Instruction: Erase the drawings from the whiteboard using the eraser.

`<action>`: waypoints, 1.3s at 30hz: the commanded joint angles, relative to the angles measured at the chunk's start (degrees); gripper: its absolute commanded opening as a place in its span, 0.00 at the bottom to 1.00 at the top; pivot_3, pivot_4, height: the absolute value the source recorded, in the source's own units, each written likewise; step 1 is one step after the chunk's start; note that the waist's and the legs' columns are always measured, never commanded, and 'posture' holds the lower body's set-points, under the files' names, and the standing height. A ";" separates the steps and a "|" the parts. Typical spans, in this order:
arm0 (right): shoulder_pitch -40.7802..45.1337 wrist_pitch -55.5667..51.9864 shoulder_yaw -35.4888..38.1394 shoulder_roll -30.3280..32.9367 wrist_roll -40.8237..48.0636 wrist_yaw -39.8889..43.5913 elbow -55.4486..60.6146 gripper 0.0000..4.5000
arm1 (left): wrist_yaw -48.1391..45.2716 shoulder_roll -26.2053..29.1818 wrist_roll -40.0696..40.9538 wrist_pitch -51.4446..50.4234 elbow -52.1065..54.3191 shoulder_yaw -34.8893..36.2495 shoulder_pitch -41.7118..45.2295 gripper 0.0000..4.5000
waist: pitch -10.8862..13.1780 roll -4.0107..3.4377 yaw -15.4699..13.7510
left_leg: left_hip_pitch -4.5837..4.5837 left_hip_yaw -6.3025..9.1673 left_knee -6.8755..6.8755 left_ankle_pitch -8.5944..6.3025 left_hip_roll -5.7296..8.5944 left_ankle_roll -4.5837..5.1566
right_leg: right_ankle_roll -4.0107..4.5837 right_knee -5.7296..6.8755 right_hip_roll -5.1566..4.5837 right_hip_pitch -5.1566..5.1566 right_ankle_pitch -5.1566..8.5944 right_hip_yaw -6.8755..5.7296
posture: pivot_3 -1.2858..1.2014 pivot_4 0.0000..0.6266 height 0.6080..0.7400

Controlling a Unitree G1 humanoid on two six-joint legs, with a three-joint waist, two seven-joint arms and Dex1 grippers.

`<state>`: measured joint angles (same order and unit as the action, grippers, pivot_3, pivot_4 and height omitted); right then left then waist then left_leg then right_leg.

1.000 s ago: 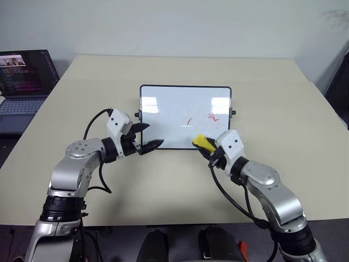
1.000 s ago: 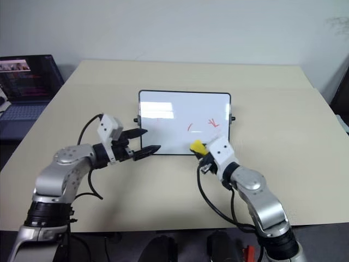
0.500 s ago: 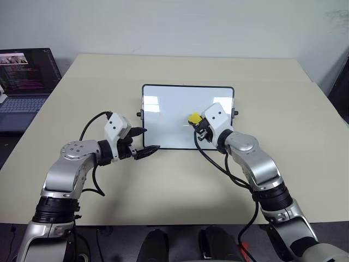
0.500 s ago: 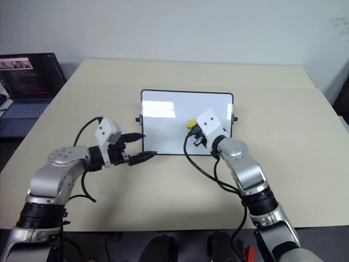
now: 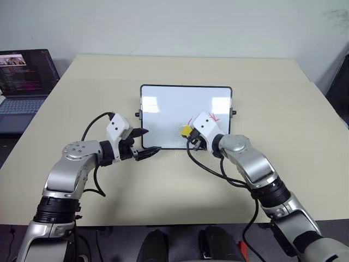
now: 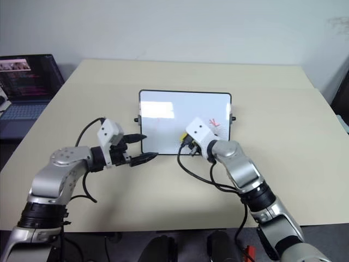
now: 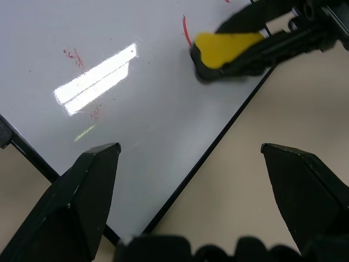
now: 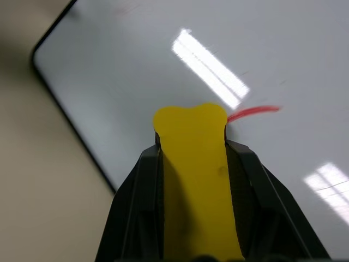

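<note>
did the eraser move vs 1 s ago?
Yes. The eraser, shut in the right gripper, went from the whiteboard's near edge up onto its surface and toward the robot's left.

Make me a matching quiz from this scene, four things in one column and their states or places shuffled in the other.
1. eraser
2. left hand
3. laptop
4. whiteboard

A. open, at the board's near left corner
B. propped up, red marks on it
C. gripped in the right hand
D. off the table's far left, screen lit

Pairs: 1-C, 2-A, 3-D, 4-B
</note>
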<state>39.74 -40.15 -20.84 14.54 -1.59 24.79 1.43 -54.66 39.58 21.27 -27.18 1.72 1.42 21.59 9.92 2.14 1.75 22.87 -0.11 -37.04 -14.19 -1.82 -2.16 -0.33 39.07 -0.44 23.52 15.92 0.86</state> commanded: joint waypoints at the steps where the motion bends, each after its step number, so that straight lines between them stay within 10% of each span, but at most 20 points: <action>1: 2.91 2.50 3.73 0.70 -1.71 -2.16 -2.59 0.27 | -0.40 -0.04 0.14 0.73 1.67 -0.03 0.76 1.00 | 0.00 0.00 0.00 | 0.00 0.01 0.00 0.00 0.01 0.00 | 0.00 0.01 0.00 0.00 0.00 -0.01 | 0.52 0.24 1.00; 11: -0.63 -1.77 -0.88 0.74 0.78 7.52 0.70 0.27 | -0.02 -0.68 0.25 0.63 2.16 -0.12 0.21 1.00 | -0.02 0.02 0.00 | -0.03 0.01 0.01 0.00 -0.02 0.00 | 0.01 0.00 -0.02 -0.04 -0.01 -0.01 | 0.52 0.24 1.00; 19: 5.73 6.20 6.64 -1.09 -2.35 -3.47 -8.11 0.27 | 0.10 -0.78 0.34 0.61 2.15 -0.30 0.10 1.00 | -0.01 0.01 0.05 | -0.07 0.01 -0.03 0.02 0.00 0.00 | 0.01 0.05 -0.01 -0.05 -0.07 -0.01 | 0.52 0.24 1.00; 30: 1.07 0.78 0.14 0.24 -0.85 7.55 -3.74 0.27 | 0.09 -0.94 0.48 0.60 2.45 -0.34 -0.16 1.00 | -0.03 0.02 0.10 | -0.07 0.01 -0.01 0.01 -0.04 0.01 | 0.02 0.00 -0.02 -0.08 -0.07 -0.01 | 0.52 0.24 1.00; 39: 5.05 5.99 5.39 -0.20 -3.75 -0.47 -9.36 0.27 | 0.15 -1.11 0.63 0.27 3.04 -0.51 -0.21 1.00 | -0.03 0.02 0.08 | -0.12 0.01 -0.07 0.04 -0.01 0.02 | 0.01 0.05 0.00 -0.12 -0.10 -0.01 | 0.52 0.24 1.00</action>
<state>44.10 -34.60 -17.64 13.47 -4.13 26.08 -6.52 -54.49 38.45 21.36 -27.21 2.45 0.34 21.10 9.89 2.17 1.83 22.75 -0.09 -37.11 -14.15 -1.83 -2.14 -0.33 39.11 -0.43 23.40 15.82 0.85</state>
